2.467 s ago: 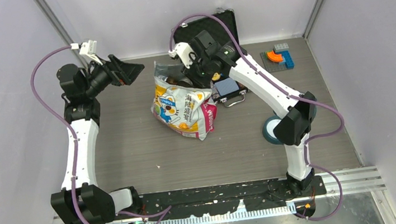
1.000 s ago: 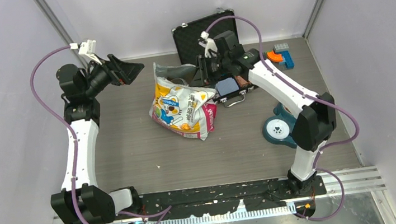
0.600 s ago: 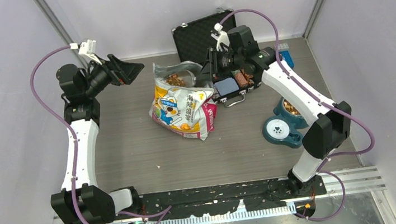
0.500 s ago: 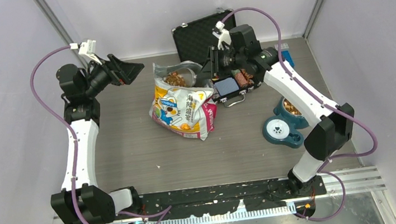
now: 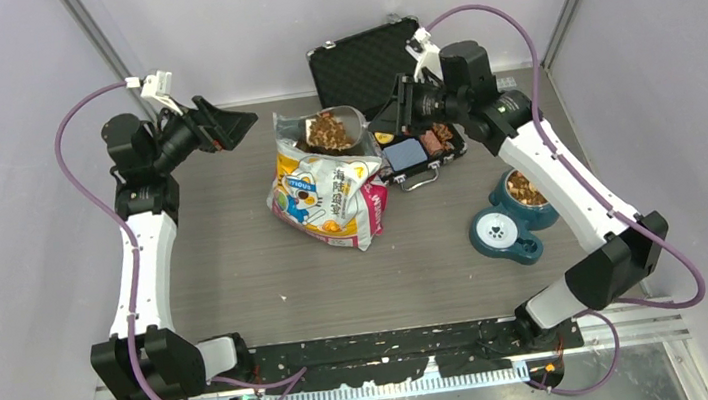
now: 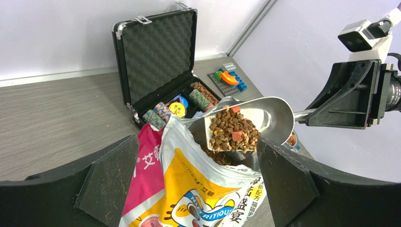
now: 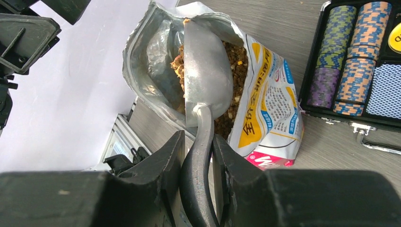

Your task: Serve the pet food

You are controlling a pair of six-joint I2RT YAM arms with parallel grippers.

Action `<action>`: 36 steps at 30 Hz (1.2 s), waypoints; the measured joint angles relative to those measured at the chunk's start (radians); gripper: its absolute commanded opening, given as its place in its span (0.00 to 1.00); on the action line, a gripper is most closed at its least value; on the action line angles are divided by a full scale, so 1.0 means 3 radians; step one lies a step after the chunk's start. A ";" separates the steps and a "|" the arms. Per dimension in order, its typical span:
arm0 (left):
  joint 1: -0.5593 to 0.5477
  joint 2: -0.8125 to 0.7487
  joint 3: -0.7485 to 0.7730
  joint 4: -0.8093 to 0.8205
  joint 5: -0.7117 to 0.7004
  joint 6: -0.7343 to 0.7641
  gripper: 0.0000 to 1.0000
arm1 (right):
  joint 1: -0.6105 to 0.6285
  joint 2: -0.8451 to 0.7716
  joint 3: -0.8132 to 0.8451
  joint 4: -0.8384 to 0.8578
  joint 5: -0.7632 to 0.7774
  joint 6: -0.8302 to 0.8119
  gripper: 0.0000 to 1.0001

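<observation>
Pet food (image 6: 232, 135): heaped in metal scoop (image 6: 272, 111), just above mouth of open bag (image 6: 198, 189). Right gripper (image 7: 198, 142) clamped on scoop handle. Left gripper (image 5: 226, 129) spread wide, empty, well left of bag. Step, likely: carrying scoopful. Next: keep scoop level, swing right of bag to bowl (image 5: 509, 204), tip out.

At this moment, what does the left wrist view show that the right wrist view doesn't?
Only the left wrist view: the scoop's load of kibble, the case's foam-lined lid and the toy blocks. Both: the scoop's handle clamped between the right arm's jaws, the open bag with the scoop over its mouth, and the poker chips.
</observation>
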 measured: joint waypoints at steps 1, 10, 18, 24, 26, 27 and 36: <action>0.0000 0.0001 0.0000 -0.0001 -0.0001 0.0000 0.99 | -0.0006 -0.0017 -0.0019 0.0000 0.0006 0.0004 0.05; 0.0000 0.0011 0.0000 -0.0003 -0.0001 -0.0003 0.99 | 0.0020 -0.0020 -0.0048 -0.0067 0.0106 -0.0069 0.05; 0.0000 0.0011 0.0000 -0.0025 -0.0001 0.0004 0.99 | 0.0220 0.0139 0.0207 -0.0327 0.0473 -0.0412 0.05; 0.0000 0.0015 0.0003 -0.0042 -0.0001 0.0003 0.99 | 0.0167 -0.0211 -0.0238 -0.0155 0.0586 -0.0380 0.05; 0.0000 0.0022 0.0005 -0.0043 -0.0001 0.0001 0.99 | 0.0159 -0.0226 -0.0220 -0.0122 0.0563 -0.0371 0.05; 0.0000 0.0024 0.0005 -0.0045 -0.0001 -0.0001 0.99 | 0.0156 -0.0229 -0.0220 -0.0093 0.0565 -0.0357 0.05; 0.0000 0.0025 0.0005 -0.0045 -0.0001 -0.0004 0.99 | 0.0034 -0.0310 -0.0411 0.0141 0.0388 -0.0134 0.05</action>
